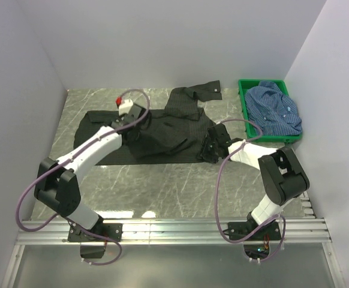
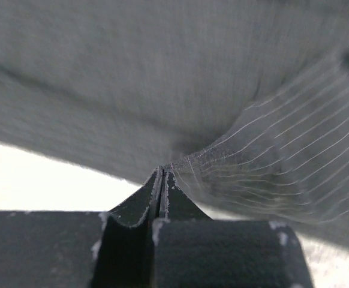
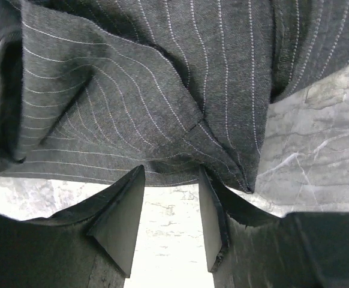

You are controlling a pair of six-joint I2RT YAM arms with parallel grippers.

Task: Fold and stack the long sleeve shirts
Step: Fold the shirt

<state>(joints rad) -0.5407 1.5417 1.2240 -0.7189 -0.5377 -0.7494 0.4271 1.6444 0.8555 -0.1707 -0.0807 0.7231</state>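
**Figure: the black shirt, held at one point, with the right-hand grasp not yet made.**

The black shirt [image 1: 162, 135] lies spread on the table [image 1: 180, 186]. Its long axis runs left to right, and a loose part reaches toward the far right. The blue shirt [image 1: 275, 108] lies bunched in the green crate [image 1: 243, 108] at the far right, apart from the black one and untouched.

The left gripper [image 2: 161, 171] stands over the left-middle of the black shirt. Its fingers are pressed together on a pinch of striped cloth, which draws up to them in a small tent.

The right gripper [image 3: 171, 177] sits at the shirt's right near edge with its fingers [image 3: 123, 216] apart. Bare table shows through the gap between them. The hem runs across between the fingertips, a little on the near side of their ends, and one corner of it hangs by the right-hand finger. A strip of cloth is seen between the tips.

The coming move probably turns on this relation, because the edge lies only just inside the tips of the open fingers. A short advance away from the arm's base, with one finger passing under the hem, would likely be needed before closing. The right arm is the nearer to this end of the shirt, and the left arm to the other. With both ends held, the cloth could probably be folded across its long axis.
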